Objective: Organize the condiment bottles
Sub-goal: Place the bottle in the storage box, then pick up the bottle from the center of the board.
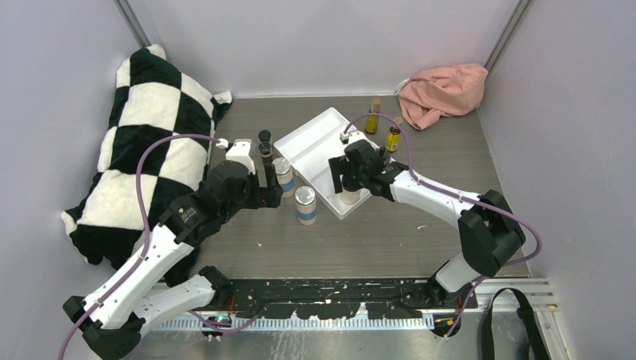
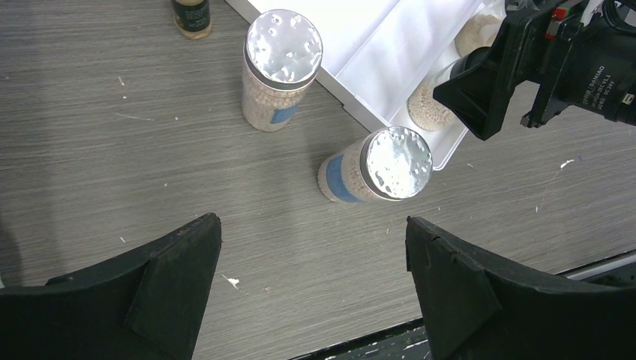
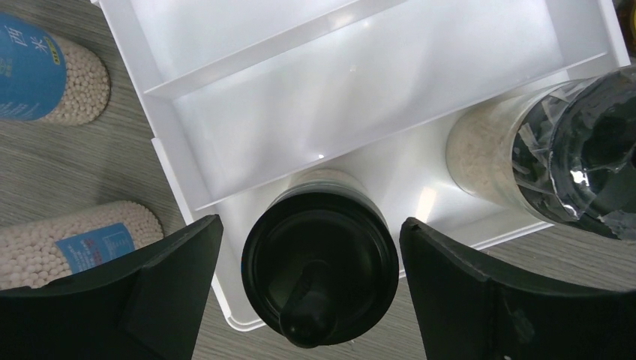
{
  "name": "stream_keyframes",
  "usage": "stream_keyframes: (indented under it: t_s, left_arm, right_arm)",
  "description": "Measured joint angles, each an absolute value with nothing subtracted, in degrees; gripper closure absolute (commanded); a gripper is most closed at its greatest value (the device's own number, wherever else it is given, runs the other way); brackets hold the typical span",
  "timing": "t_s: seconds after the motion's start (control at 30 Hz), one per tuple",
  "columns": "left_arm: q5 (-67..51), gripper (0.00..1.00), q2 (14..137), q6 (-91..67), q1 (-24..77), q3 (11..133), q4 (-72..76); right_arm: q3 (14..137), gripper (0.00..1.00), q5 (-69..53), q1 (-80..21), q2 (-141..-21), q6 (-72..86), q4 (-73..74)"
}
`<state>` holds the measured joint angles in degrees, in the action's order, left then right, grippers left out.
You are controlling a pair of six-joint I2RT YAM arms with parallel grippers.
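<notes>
Right end effector sits spread wide round a tan jar. Left end effector is wide apart, empty. Jar looks hard, slippery: hold its sides.

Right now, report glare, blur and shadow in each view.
Top external: even light and sharp, though the white tray nearly washes out. Left wrist: glare on both silver lids. Right wrist: the tray floor is overexposed, with a hot spot; the black cap is sharp.
</notes>
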<state>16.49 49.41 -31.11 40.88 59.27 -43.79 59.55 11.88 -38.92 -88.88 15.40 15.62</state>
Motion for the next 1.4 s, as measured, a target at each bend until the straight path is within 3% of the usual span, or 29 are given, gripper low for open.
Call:
stream_keyframes:
  t_s: [0.8,1.4]
  left_arm:
    - [16.6,0.06,49.5,-31.1,40.9,58.6,-43.1]
    - [18.3,0.06,48.9,-31.1,40.9,58.6,-43.0]
  right_arm:
    - [70.8,0.06,13.7,-39.3,-87.2,11.8,20.4]
    - [72.5,0.07,10.8,-46.3,-81.3,9.8,24.6]
